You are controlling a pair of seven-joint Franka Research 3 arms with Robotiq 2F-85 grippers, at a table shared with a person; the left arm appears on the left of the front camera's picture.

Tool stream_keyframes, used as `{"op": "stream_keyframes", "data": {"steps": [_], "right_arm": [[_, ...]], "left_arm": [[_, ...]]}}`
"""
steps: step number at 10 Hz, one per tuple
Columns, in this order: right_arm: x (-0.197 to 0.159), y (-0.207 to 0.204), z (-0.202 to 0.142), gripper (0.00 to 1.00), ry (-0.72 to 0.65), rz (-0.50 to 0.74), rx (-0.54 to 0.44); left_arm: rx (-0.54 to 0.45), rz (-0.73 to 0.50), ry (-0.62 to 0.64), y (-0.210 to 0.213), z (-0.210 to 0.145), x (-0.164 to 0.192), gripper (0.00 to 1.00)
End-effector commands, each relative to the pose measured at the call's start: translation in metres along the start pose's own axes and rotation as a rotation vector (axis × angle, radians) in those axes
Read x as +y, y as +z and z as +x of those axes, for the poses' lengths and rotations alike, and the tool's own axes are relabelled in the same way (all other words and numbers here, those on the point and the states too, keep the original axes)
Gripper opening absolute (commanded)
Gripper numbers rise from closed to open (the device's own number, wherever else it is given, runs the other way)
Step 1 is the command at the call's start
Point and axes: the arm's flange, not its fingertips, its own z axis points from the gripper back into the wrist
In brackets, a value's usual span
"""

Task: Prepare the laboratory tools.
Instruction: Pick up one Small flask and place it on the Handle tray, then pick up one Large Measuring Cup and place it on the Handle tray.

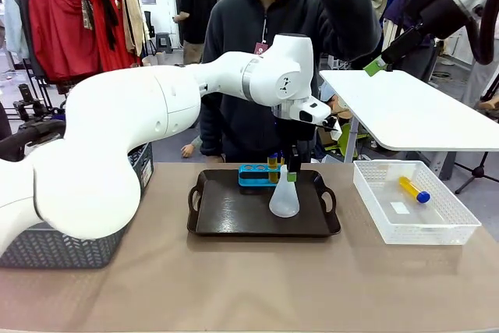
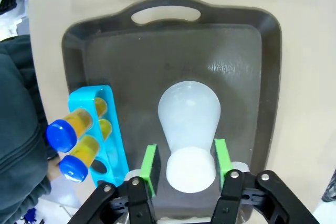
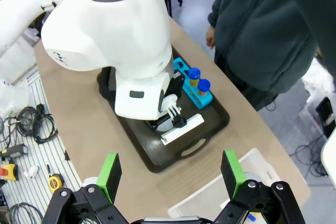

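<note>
Conical flask, translucent white, is seen standing upright on the black handled tray, a little right of the tray's middle in the front view; its neck is flanked by the green pads of the left tool, which hangs over it from above. In the left wrist view a thin gap is seen between one pad and the neck, while the other pad lies right at the neck's edge; the left tool is therefore read as released rather than clenched, with the flask borne by the tray. A blue four-hole rack is set at the tray's far edge, just beside the flask on the robot's left; two amber-yellow tubes with blue caps are held upright in the holes at the end nearer the flask. A third tube of the same kind is laid on its side in a white mesh basket, which is placed on the worktop to the right of the tray and apart from it. A grey mesh basket is partly hidden behind the left arm. The right tool is held high over the worktop's right side; it is released, its pads set wide apart. A person in a dark fleece is seen at the far side, just behind the tray.
</note>
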Motion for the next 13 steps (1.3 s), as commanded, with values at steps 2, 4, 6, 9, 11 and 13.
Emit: {"op": "stream_keyframes", "data": {"steps": [2, 4, 6, 9, 11, 13], "right_arm": [[0.001, 0.002, 0.0, 1.0, 0.005, 0.001, -0.003], [0.001, 0.002, 0.0, 1.0, 0.005, 0.001, -0.003], [0.001, 0.002, 0.0, 1.0, 0.005, 0.001, -0.003], [0.001, 0.002, 0.0, 1.0, 0.005, 0.001, -0.003], [0.001, 0.002, 0.0, 1.0, 0.005, 0.001, -0.003], [0.001, 0.002, 0.0, 1.0, 0.005, 0.001, -0.003]], "left_arm": [[-0.027, -0.009, 0.011, 0.019, -0.005, 0.005, 1.0], [-0.033, -0.009, 0.042, 0.028, -0.018, -0.001, 1.0], [-0.049, 0.017, 0.092, 0.042, -0.039, -0.005, 1.0], [-0.069, 0.064, 0.214, 0.078, -0.089, -0.019, 1.0], [-0.056, 0.08, 0.303, 0.096, -0.116, -0.029, 1.0], [-0.053, 0.093, 0.422, 0.116, -0.153, -0.023, 1.0]]}}
